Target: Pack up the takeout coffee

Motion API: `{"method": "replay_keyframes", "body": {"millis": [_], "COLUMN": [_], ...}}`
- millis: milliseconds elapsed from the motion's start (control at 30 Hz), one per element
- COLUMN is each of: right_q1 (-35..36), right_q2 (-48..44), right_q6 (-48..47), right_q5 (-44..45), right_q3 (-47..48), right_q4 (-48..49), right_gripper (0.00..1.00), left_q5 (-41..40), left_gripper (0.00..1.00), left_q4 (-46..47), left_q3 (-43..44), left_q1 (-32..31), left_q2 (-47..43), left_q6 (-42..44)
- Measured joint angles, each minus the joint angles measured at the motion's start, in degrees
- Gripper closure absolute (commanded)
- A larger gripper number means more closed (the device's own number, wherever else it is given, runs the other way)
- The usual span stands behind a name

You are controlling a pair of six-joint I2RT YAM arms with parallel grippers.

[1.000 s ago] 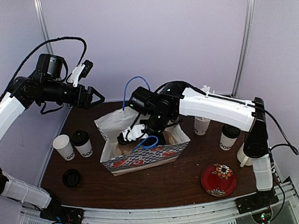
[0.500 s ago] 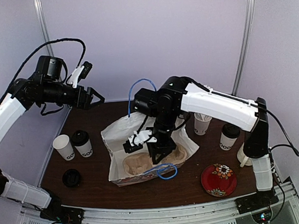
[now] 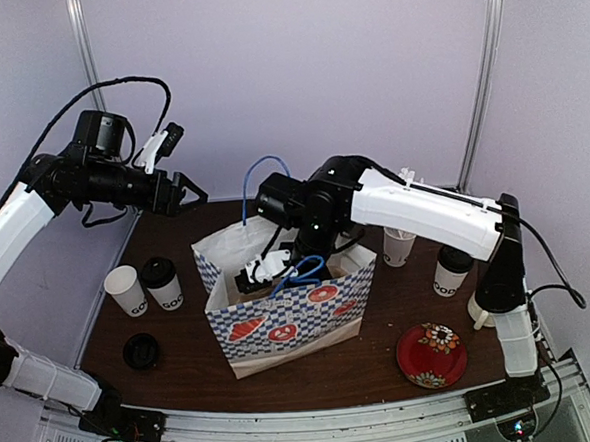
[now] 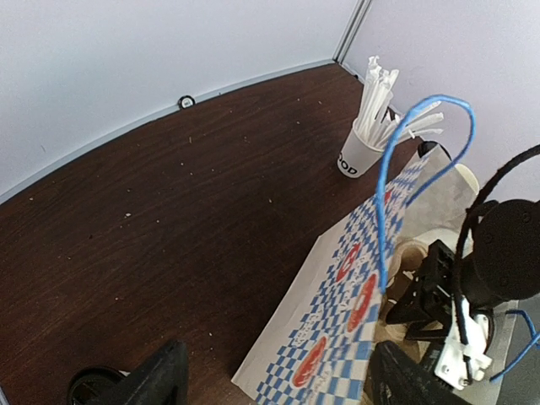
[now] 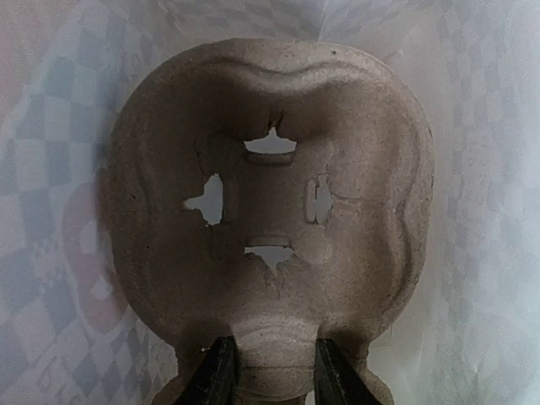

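Bag [image 3: 291, 316] is standing upright again. Your right claw [image 5: 274, 371] is reaching down inside it, clamping the pulp carrier [image 5: 270, 211]. Your left claw [image 3: 186, 195] is hovering high, wide open, empty. Four paper cups [image 3: 126, 290] [image 3: 163, 284] [image 3: 450, 271] are sitting on the desk [image 3: 370, 375]: two left, two right.

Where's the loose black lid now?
Top view: the loose black lid lies near-left on the table, just in front of the open cup and lidded cup.

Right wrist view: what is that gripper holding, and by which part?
The right gripper pinches a brown pulp cup carrier by the narrow bridge between its two cup wells, inside the checked bag. The left gripper holds nothing.
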Motion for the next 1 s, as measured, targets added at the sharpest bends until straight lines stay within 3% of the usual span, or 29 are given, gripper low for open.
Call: {"method": "replay_keyframes", "body": {"millis": [333,700,1000], "right_q1": [0.00,0.00,0.00], "right_q2": [3.10,3.82,2.05], "right_q6": [-0.24,-1.25,-0.39], "right_q5": [3.13,2.27,2.19], "right_q3": [-5.99,-7.30,-3.80], "right_q4": [6.16,5.90,2.29], "right_gripper": [0.64,0.44,0.35], "left_q5": [0.66,1.07,3.72], "left_gripper": [0.22,0.23,0.26], "left_q4": [0.00,0.02,0.22], "left_q3": [-0.81,-0.90,-0.90], "left_q1": [0.00,0.00,0.09], "left_q2": [0.13,0.46,0.76], "left_q6": [-0.31,-0.76,-0.83]}}
